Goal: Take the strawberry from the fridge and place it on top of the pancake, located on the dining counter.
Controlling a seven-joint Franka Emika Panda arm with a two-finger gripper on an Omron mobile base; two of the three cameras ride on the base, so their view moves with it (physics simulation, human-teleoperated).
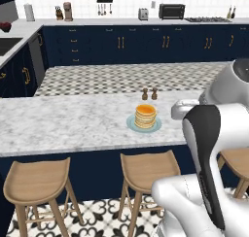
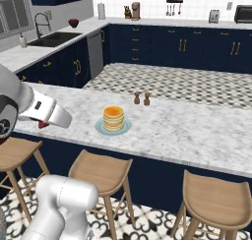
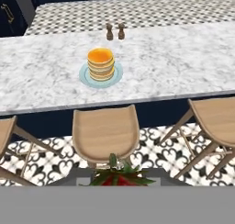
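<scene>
1. Gripper (image 3: 120,176) closed on the strawberry (image 3: 120,179); in the hand view the red flesh and green leaves sit between the two finger tips, at the bottom. In the right base view a speck of red shows under the hand, at the gripper (image 2: 45,124).

2. Pancake (image 3: 101,64) lies well ahead of the hand and slightly left of its line, on its plate (image 3: 85,78), mid-depth on the counter (image 3: 183,62). Hand is short of the counter's near edge, out over a stool (image 3: 105,131).

3. Risk: berry is tiny, and little of it is visible in the grip. How firmly it is held I cannot tell; a jolt on the way over could shake it loose onto the stool or the floor.

4. Risk: height. Hand looks to be above the counter edge, but margin is hard to judge. A low approach could clip the edge or the stack's side and shove the plate.

5. Risk: release too high or off-centre. Stack top is small and glossy with syrup; a round berry may roll off onto plate or marble.

6. Two shakers (image 3: 115,31) stand beyond the plate; overshooting could knock them.
</scene>
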